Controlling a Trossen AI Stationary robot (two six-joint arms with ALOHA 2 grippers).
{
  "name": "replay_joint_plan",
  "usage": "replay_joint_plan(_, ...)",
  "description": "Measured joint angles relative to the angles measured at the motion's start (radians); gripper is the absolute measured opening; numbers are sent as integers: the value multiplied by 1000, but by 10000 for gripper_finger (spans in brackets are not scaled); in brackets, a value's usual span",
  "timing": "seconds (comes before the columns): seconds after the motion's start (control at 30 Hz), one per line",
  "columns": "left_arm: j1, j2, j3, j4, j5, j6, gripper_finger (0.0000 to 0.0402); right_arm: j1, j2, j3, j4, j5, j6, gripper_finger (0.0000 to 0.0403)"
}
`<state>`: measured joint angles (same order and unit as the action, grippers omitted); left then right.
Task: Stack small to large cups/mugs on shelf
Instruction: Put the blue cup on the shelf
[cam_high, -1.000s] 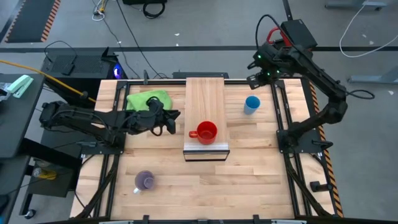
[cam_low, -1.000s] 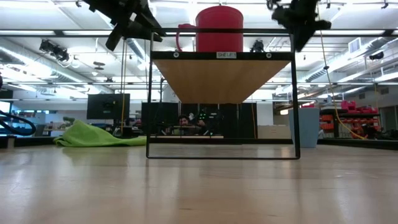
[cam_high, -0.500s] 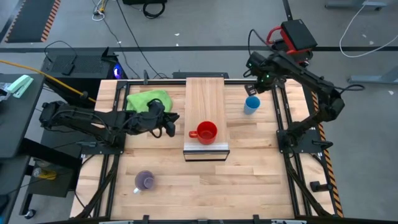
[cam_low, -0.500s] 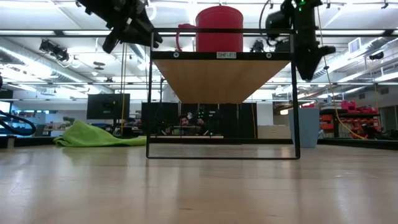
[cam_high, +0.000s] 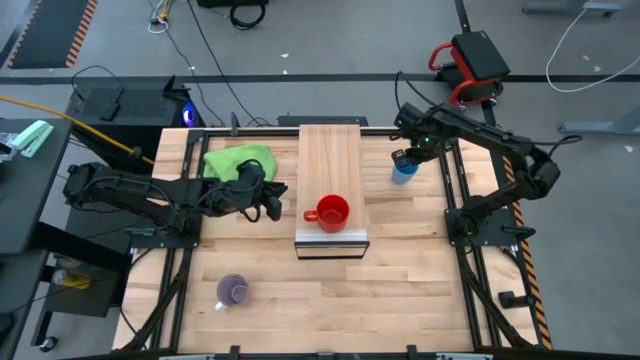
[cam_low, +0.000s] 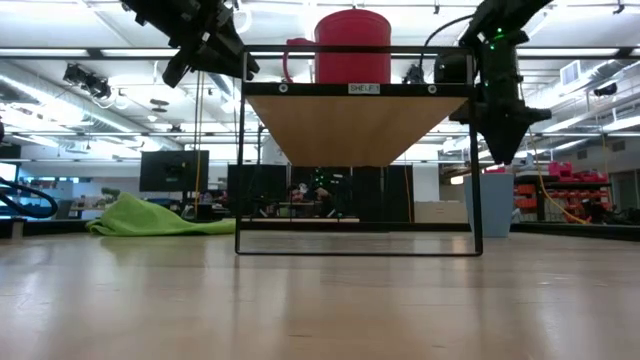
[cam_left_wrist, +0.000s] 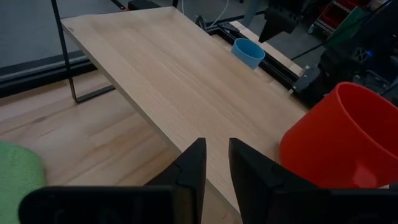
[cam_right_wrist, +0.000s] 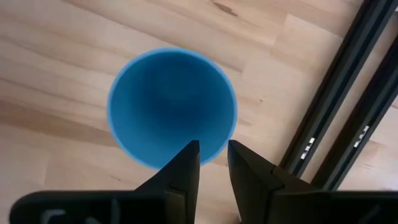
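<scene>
The red mug (cam_high: 332, 211) stands upright on the near end of the raised wooden shelf (cam_high: 330, 155), its handle toward the table's left. My left gripper (cam_high: 276, 197) hovers just left of the shelf at mug height, fingers close together and empty. The light-blue cup (cam_high: 403, 171) stands upright on the tabletop right of the shelf. My right gripper (cam_right_wrist: 214, 152) points straight down over the cup's near rim (cam_right_wrist: 214, 146), a little above it in the low view (cam_low: 500, 158), fingers close together. The pale purple mug (cam_high: 233, 291) stands at the near left.
A green cloth (cam_high: 238, 160) lies at the far left beside the shelf. The shelf stands on thin black wire legs (cam_low: 239, 150) with open space beneath. Black rails (cam_right_wrist: 348, 93) run along the table's right edge next to the blue cup.
My right gripper has come from high above the table's far right corner toward the near edge and down, and now points down right over the light-blue cup. The cups and mugs have not moved.
</scene>
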<state>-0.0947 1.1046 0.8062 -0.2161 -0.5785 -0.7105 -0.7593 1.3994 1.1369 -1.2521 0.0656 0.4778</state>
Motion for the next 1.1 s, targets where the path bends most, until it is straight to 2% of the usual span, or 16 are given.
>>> replay_joint_plan(0.47, 0, 0, 0, 1, 0, -12, 73, -58, -1, -48, 57, 27, 8, 91)
replay_joint_plan(1.1, 0, 0, 0, 1, 0, -12, 74, -59, -1, -48, 74, 27, 23, 91)
